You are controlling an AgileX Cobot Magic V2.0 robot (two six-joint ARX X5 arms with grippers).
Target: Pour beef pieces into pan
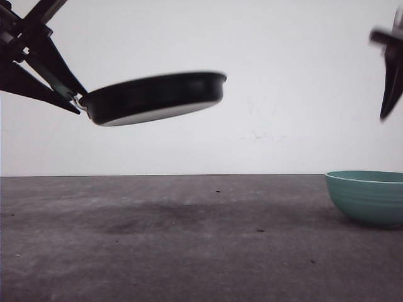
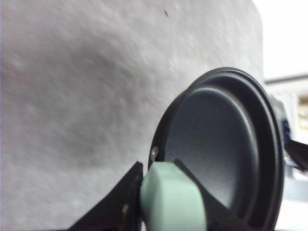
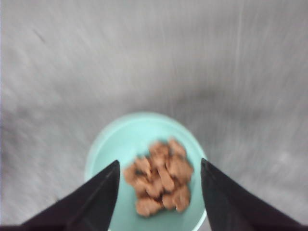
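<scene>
Two grippers: left (image 1: 74, 100) holds pan (image 1: 157, 97) aloft; right (image 3: 159, 173) spread above bowl (image 3: 144, 139).

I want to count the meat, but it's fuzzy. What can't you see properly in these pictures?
- Beef pieces: right wrist view, blurred, cannot be counted.
- Beef in the front view: hidden by the bowl wall.
- Bowl: cut off by the front view's right edge.
- Pan inside: hidden by its side in the front view.
- Right gripper: blurred, partly out of frame.

one pan (image 1: 157, 97), one bowl (image 1: 368, 196), two pincers
</scene>
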